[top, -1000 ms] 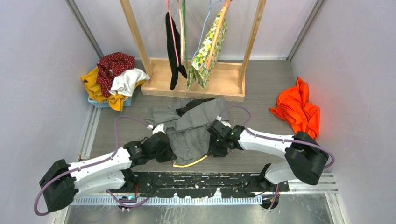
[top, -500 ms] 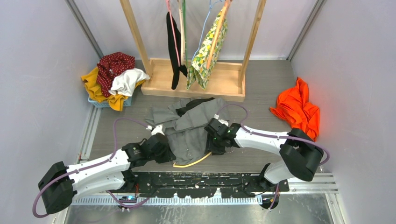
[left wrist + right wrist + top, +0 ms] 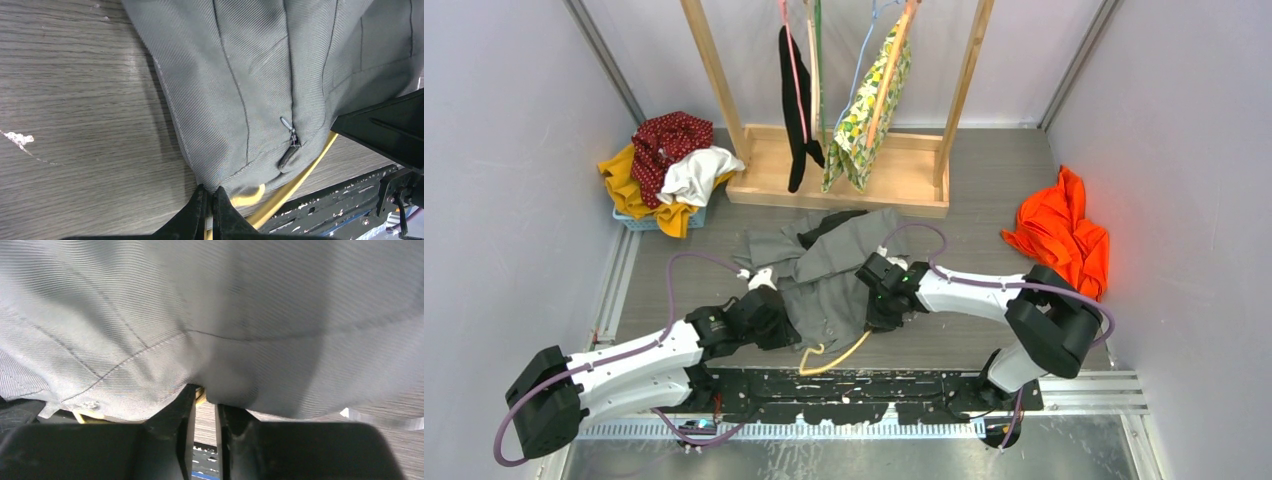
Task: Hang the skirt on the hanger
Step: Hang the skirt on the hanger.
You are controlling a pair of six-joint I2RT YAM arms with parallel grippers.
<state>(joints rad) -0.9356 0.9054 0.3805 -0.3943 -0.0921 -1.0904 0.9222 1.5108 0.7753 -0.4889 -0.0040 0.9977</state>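
The grey skirt (image 3: 834,268) lies crumpled on the table in front of the rack, its zipper end toward the arms. A yellow hanger (image 3: 832,356) pokes out from under its near edge. My left gripper (image 3: 786,322) is shut on the skirt's near hem (image 3: 235,182), with the hanger (image 3: 295,182) just beside its tips (image 3: 214,194). My right gripper (image 3: 874,312) is tucked under the skirt's right edge (image 3: 225,305). Its jaws (image 3: 203,396) stand a narrow gap apart on a yellow piece of hanger, with the tips hidden by cloth.
A wooden rack (image 3: 839,185) at the back holds a black garment (image 3: 796,110) and a lemon-print one (image 3: 869,105). A basket of clothes (image 3: 664,170) sits far left. An orange cloth (image 3: 1062,235) lies at the right. A black rail (image 3: 864,385) runs along the near edge.
The right gripper has narrowed its jaws and slid left under the skirt. The hanger has shifted, its hooked end now curling out from under the hem. The left arm has held still.
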